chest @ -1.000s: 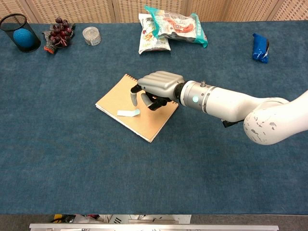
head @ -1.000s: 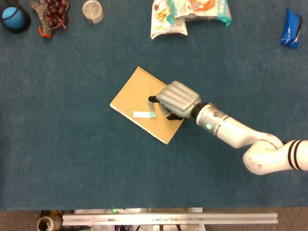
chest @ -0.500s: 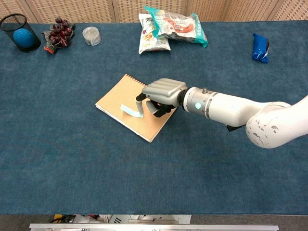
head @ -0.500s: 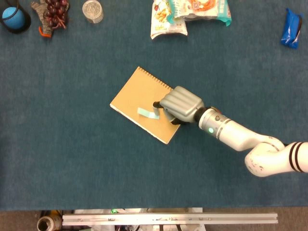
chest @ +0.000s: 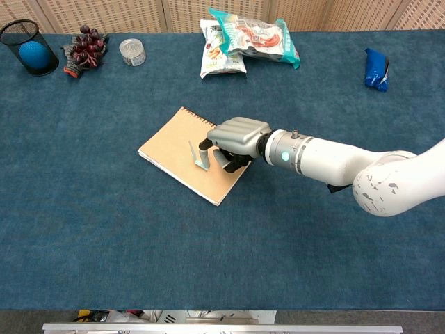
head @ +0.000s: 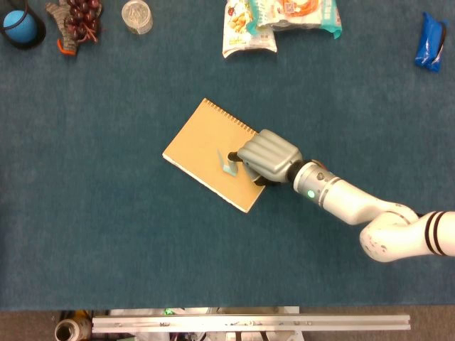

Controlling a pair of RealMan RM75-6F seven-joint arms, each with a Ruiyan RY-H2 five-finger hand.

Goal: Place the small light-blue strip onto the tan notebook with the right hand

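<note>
One tan notebook point(head: 210, 154) point(chest: 186, 152) lies at an angle on the blue surface point(head: 114, 234) point(chest: 104, 236), and the right hand point(head: 266, 155) point(chest: 235, 137) rests over its right corner, one fingertip pressing on one small light-blue strip point(head: 226, 163) point(chest: 197, 157), which stands tilted up from the cover with its lower end at the fingers. Beyond the notebook sit two snack bags point(head: 281, 20) point(chest: 243, 38), one clear jar point(head: 136, 15) point(chest: 131, 51) and one bunch of dark grapes point(head: 77, 21) point(chest: 85, 47); further left of these one black mesh cup point(head: 20, 27) point(chest: 28, 46) holds one blue ball, and one blue packet point(head: 430, 42) point(chest: 375, 68) lies far to the notebook's right. The left hand appears in neither view
</note>
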